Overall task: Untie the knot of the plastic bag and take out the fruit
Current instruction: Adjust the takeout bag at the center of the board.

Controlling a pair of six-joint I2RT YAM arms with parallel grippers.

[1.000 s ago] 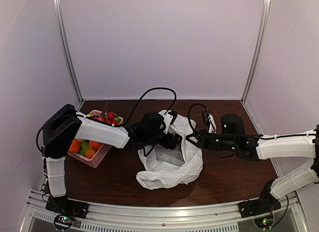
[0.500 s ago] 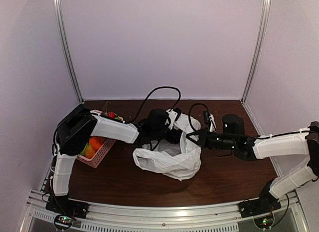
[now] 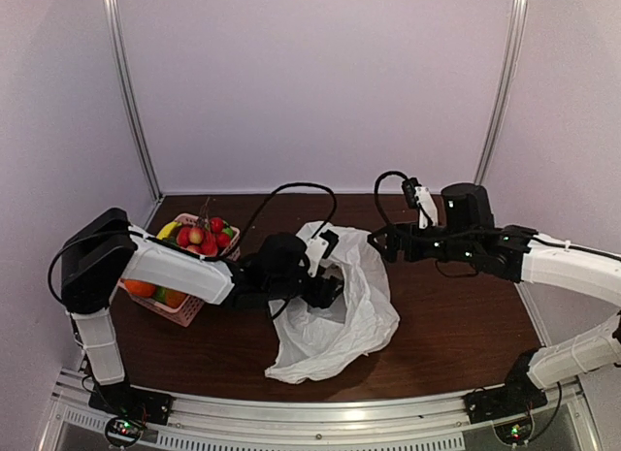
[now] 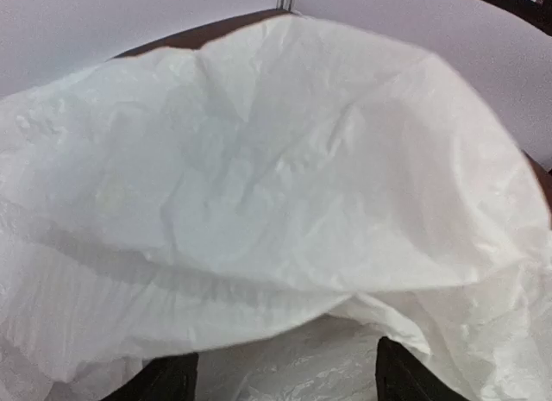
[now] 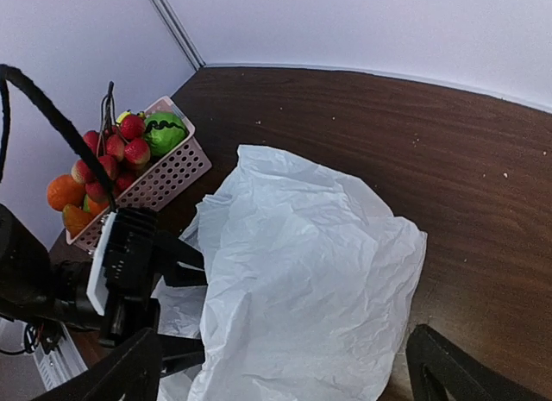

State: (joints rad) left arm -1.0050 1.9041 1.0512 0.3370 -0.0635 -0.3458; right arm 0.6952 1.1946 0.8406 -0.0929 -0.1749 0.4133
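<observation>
L pincer (image 4: 285, 371) wide, in plastic bag (image 3: 342, 315) mouth: reach deeper (R pincer (image 5: 289, 362) wide, empty, could pin rim).

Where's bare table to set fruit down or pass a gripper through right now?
Widest bare table: right of the plastic bag, in front of the right arm. Also the near strip between the pink basket and the bag, and the far strip behind the bag. Crowded: centre-left, where the left gripper is against the bag, close to the basket.
</observation>
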